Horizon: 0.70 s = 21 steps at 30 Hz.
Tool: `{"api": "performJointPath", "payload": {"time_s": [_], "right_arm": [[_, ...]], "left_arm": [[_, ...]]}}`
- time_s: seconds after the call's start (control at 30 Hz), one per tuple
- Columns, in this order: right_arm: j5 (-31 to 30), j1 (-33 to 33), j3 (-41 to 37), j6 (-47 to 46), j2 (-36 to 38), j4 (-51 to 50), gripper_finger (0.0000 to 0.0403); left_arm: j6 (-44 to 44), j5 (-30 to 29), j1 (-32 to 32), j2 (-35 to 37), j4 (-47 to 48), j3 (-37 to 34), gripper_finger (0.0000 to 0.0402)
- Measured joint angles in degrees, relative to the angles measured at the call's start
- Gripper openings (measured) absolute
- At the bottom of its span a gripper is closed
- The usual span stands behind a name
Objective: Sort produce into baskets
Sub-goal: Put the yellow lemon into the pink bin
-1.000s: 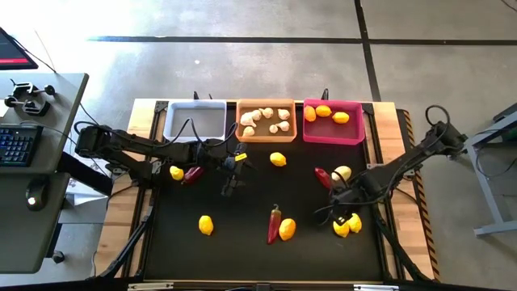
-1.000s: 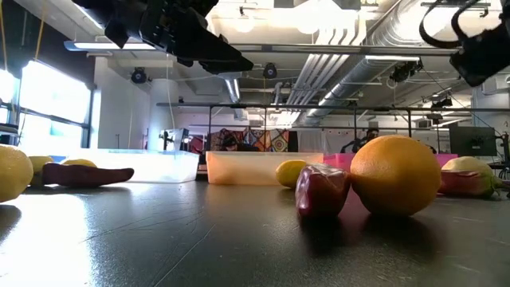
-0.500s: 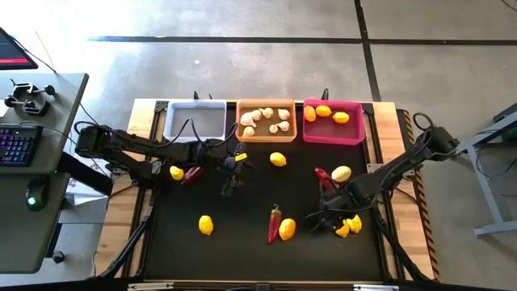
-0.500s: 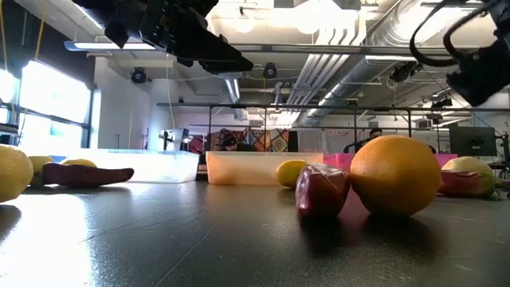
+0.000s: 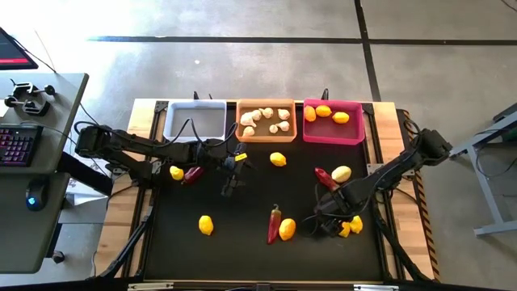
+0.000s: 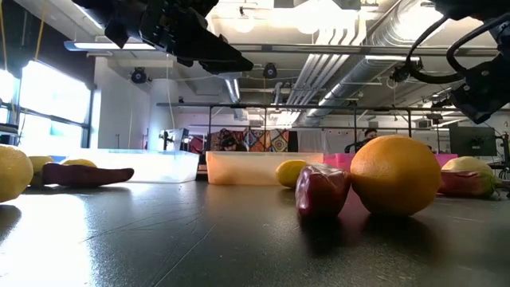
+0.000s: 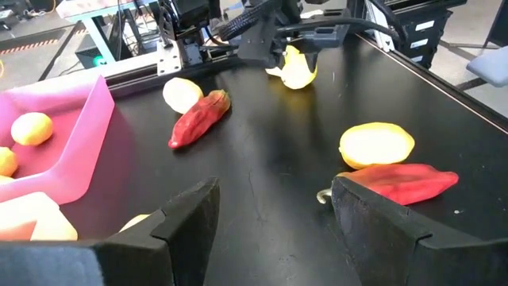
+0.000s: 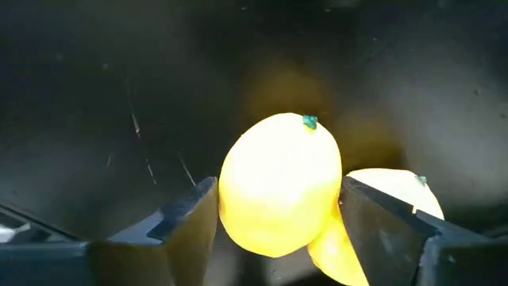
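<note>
Two lemons lie touching at the table's near right. My right gripper (image 5: 333, 221) points down over them, open, with one lemon (image 8: 279, 183) between its fingers and the other lemon (image 8: 381, 230) just beside it. My left gripper (image 5: 233, 175) hangs open and empty above the table's left middle; its fingers (image 7: 186, 214) show in the left wrist view. Three baskets stand along the far edge: a white one (image 5: 171, 121), an orange one (image 5: 266, 138) with garlic (image 5: 266, 119), and a pink one (image 5: 333, 140) with lemons (image 5: 341, 117). My right gripper's fingers (image 8: 190, 218) stand close against two opposite sides of the lemon (image 8: 230, 191); whether they touch it I cannot tell. They come from above, pointing down. The lemon lies on the table, against the second lemon.
Loose on the black mat: lemons (image 5: 278, 158), (image 5: 176, 172), (image 5: 206, 225), (image 5: 287, 229); chilies (image 5: 194, 174), (image 5: 275, 222), (image 5: 323, 176); a pale bulb (image 5: 342, 173). A desk with a keyboard (image 5: 16, 145) stands left of the table.
My right gripper has sunk and gone toward the table's near edge, tipping more steeply downward, and has come down over the two lemons at the near right. The left arm has kept still.
</note>
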State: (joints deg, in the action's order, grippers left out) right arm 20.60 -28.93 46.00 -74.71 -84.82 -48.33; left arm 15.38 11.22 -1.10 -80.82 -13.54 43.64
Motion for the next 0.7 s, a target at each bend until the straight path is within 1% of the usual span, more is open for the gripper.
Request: {"api": "performJointPath", "payload": {"time_s": [0.17, 0.23, 0.3, 0.37, 0.43, 0.53, 0.63, 0.7], "right_arm": [[0.62, 0.66, 0.23, 2.99, 0.0, 1.79, 0.018], [-0.11, 1.29, 1.55, 5.09, 0.0, 0.34, 0.0156], [-1.5, 2.21, 3.63, 8.1, 0.0, -2.73, 0.0144], [-3.92, 3.81, 6.42, 11.89, 0.0, -6.61, 0.0143], [-7.4, 6.15, 9.7, 15.95, 0.0, -10.45, 0.0146], [-14.65, 10.91, 14.8, 21.87, 0.0, -17.13, 0.0148], [-24.35, 17.73, 19.68, 26.78, 0.0, -24.99, 0.0148], [-30.98, 23.48, 22.41, 29.53, 0.03, -30.53, 0.0147]], "left_arm": [[0.22, 0.0, 0.0, 0.0, 0.01, 0.0, 0.0231], [0.41, 0.0, 0.0, 0.0, 0.05, -0.01, 0.0231], [0.7, 0.0, 0.0, 0.0, 0.2, -0.02, 0.0231], [0.74, 0.0, 0.0, 0.0, 0.26, -0.02, 0.0231], [0.74, 0.01, 0.0, 0.0, 0.25, -0.02, 0.0231], [0.75, 0.02, 0.0, 0.0, 0.28, -0.01, 0.0231], [0.76, 0.02, 0.0, 0.0, 0.33, -0.02, 0.0231], [0.76, 0.02, 0.0, 0.0, 0.36, -0.01, 0.0231]]}}
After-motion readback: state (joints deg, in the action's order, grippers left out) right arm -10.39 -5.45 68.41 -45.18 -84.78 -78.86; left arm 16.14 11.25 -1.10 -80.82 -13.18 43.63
